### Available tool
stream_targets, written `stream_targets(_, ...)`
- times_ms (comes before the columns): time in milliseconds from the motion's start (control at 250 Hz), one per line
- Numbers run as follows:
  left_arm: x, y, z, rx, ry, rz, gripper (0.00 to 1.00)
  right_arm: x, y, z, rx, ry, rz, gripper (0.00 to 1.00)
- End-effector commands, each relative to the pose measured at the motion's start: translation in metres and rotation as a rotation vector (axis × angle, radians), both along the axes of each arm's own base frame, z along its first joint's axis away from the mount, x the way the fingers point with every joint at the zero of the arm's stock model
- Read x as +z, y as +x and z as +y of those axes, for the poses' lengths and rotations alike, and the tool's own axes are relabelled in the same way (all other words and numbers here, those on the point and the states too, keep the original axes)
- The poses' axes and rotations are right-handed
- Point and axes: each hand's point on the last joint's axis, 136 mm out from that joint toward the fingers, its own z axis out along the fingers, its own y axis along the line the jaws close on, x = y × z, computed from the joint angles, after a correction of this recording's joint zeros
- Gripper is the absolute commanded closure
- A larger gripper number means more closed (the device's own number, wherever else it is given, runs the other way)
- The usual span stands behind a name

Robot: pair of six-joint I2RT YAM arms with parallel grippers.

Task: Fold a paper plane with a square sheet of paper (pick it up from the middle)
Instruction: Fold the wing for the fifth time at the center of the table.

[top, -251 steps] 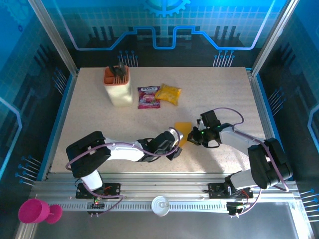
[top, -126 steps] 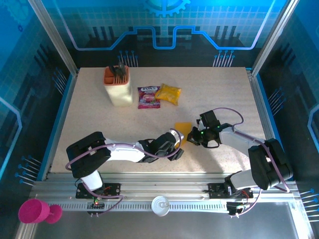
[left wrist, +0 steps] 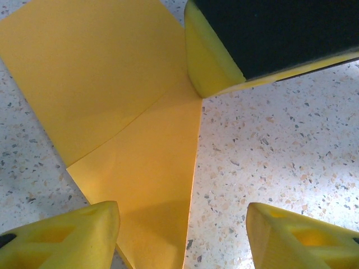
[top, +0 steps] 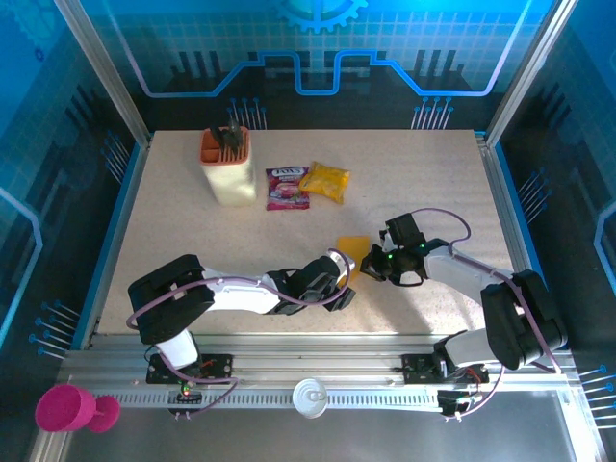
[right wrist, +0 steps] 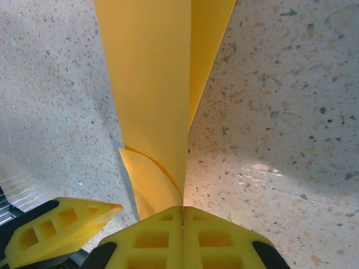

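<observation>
Centre-front, right claw [right wrist: 182,209] pinching paper [right wrist: 151,84], seemingly unmoved

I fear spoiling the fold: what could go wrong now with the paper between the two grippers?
1. The right gripper is shut on only a narrow tip of the square sheet of paper; a pull might slip or tear it.
2. Beside that pinch the paper curls loose, so the crease may come crooked.
3. The left gripper is open, one finger at the paper's edge; closing could crumple it.
</observation>
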Motion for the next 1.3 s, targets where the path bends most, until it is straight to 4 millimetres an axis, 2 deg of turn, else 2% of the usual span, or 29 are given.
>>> stream_targets(0,0.000,0.001,-0.006,-0.021,0.031,-0.034,0.38,0.002,-0.001,0.002,-0.004,-0.002,-0.006,1.00)
stream_targets(316,-0.004,0.013,-0.003,0.020,0.088,-0.131,0.42,0.002,-0.001,0.001,-0.006,-0.004,-0.005,1.00)
stream_targets(719,-0.014,0.010,0.001,0.013,0.112,-0.128,0.74,0.000,-0.002,0.001,-0.004,-0.006,-0.001,1.00)
stream_targets(1071,-0.017,0.004,0.000,-0.014,0.095,-0.105,0.89,0.000,-0.002,0.002,-0.002,-0.005,-0.002,1.00)
stream_targets(1154,-0.016,0.001,-0.003,-0.028,0.081,-0.088,0.97,0.003,0.000,0.004,0.007,0.003,-0.008,1.00)
stream_targets(1186,-0.017,0.000,-0.004,-0.035,0.078,-0.079,1.00,0.005,0.000,0.004,0.015,0.004,-0.011,0.96)
stream_targets(1294,-0.015,-0.004,-0.007,-0.047,0.051,-0.047,1.00,0.017,0.003,0.004,0.049,0.008,-0.045,0.82)
